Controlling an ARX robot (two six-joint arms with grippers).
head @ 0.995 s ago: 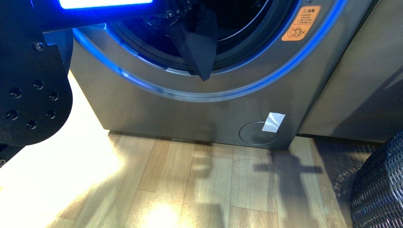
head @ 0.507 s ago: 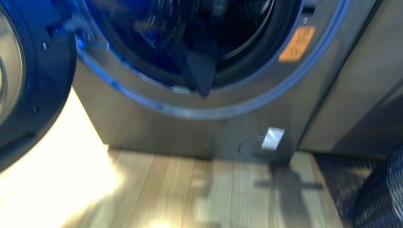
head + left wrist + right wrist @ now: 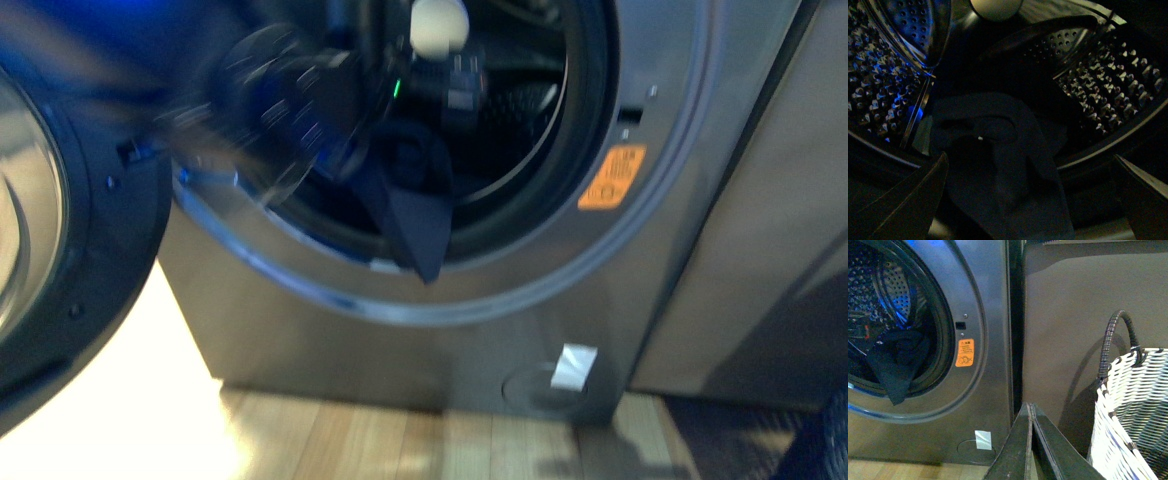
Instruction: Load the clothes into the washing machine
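Observation:
The washing machine (image 3: 640, 260) is a silver-grey front-loader with its porthole open. The clothes (image 3: 415, 225), a dark navy garment, lie partly in the drum, with one corner hanging out over the gasket lip. My left arm (image 3: 270, 110) is a blur reaching into the porthole. Inside the dim perforated drum (image 3: 1098, 85), my left gripper (image 3: 1030, 157) is open just above the clothes (image 3: 998, 170), holding nothing. My right gripper (image 3: 1029, 409) is shut and empty, outside the washing machine (image 3: 990, 305) and to the right of the clothes (image 3: 898, 365).
The open door (image 3: 50, 270) stands at the left. A plain grey cabinet (image 3: 1073, 315) adjoins the machine on the right, with a white woven basket (image 3: 1133, 415) in front of it. An orange sticker (image 3: 612, 178) and a white tab (image 3: 573, 366) mark the machine's front. Wooden floor (image 3: 400, 445) lies below.
The front view has tilted upward, so the machine sits lower in frame. My left arm has swung from the upper left into the porthole. The hanging corner of the clothes stays in place.

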